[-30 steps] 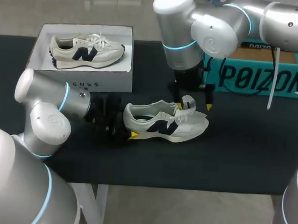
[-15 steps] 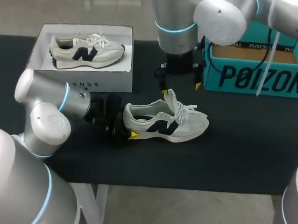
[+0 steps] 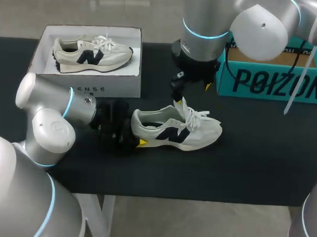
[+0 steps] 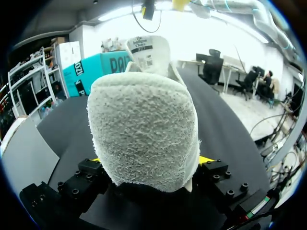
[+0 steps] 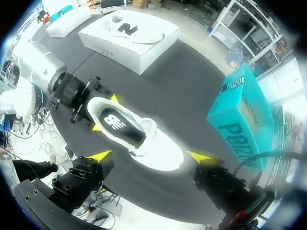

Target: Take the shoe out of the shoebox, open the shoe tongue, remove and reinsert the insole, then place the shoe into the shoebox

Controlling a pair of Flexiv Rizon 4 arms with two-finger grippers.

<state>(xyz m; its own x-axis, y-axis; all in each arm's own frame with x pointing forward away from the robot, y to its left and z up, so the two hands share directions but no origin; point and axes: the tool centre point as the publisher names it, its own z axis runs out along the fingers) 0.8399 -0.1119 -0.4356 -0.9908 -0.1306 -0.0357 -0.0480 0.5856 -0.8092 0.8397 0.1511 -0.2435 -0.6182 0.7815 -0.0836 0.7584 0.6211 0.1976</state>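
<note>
The white shoe [image 3: 179,131] stands on the black table [image 3: 251,166], toe pointing right. The left gripper [image 4: 149,160] squeezes its heel, one finger on each side. The right gripper [image 5: 151,156] hangs over the shoe's far side, fingers wide apart; it seems to touch nothing. Another shoe [image 3: 93,54] lies in the white shoebox [image 3: 86,83], far left. A teal box [image 3: 272,82] stands far right.

Silver arms [image 3: 46,126] with cyan-lit joint rings [image 3: 205,32] and black, screw-studded, yellow-tipped pincers [image 5: 152,156].
</note>
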